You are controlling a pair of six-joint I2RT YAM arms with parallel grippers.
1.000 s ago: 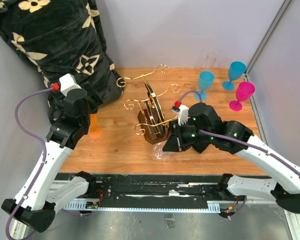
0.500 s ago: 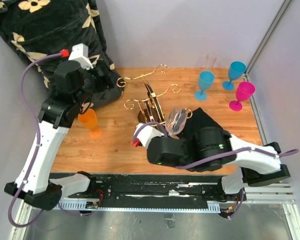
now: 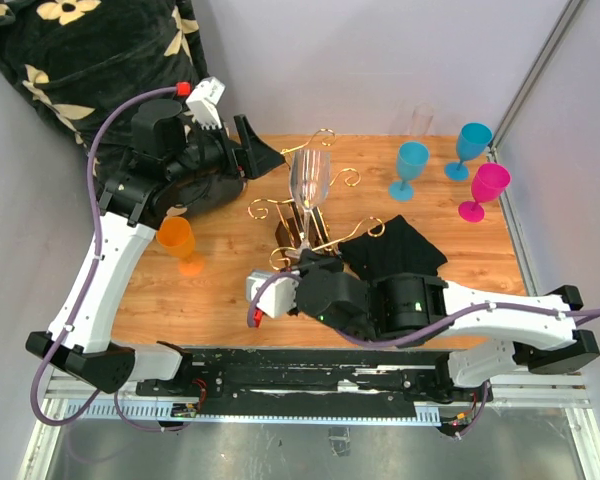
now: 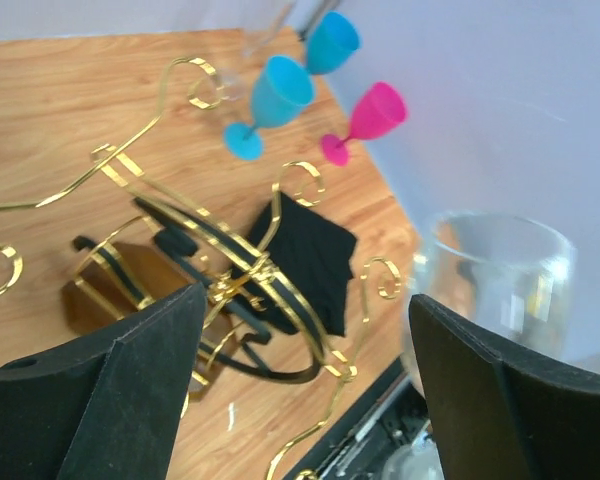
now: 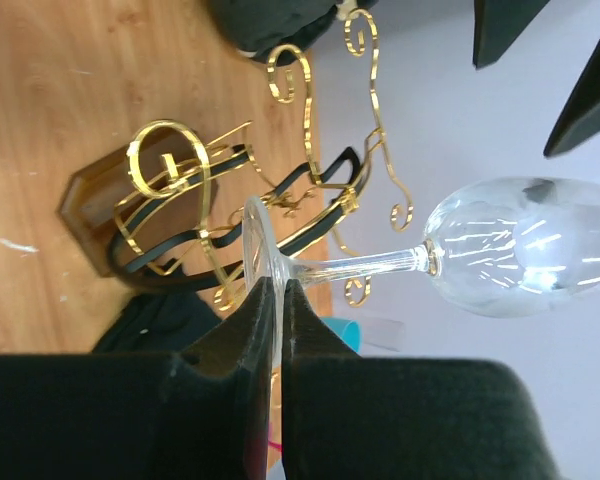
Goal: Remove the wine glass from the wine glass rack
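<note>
Fingers (image 5: pixel 248 330) of right gripper (image 5: pixel 277 288) pinched on wine glass (image 5: pixel 510 248) foot, plain only from wrist; left gripper (image 4: pixel 305 300) spread; wooden table (image 3: pixel 230 290), lilac walls (image 3: pixel 380 60).

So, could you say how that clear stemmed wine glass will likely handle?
The clear stemmed wine glass looks thin with a slim stem, so probably fragile. The right gripper pinches only its smooth foot, so it may slip or pivot under the far-out bowl.
</note>
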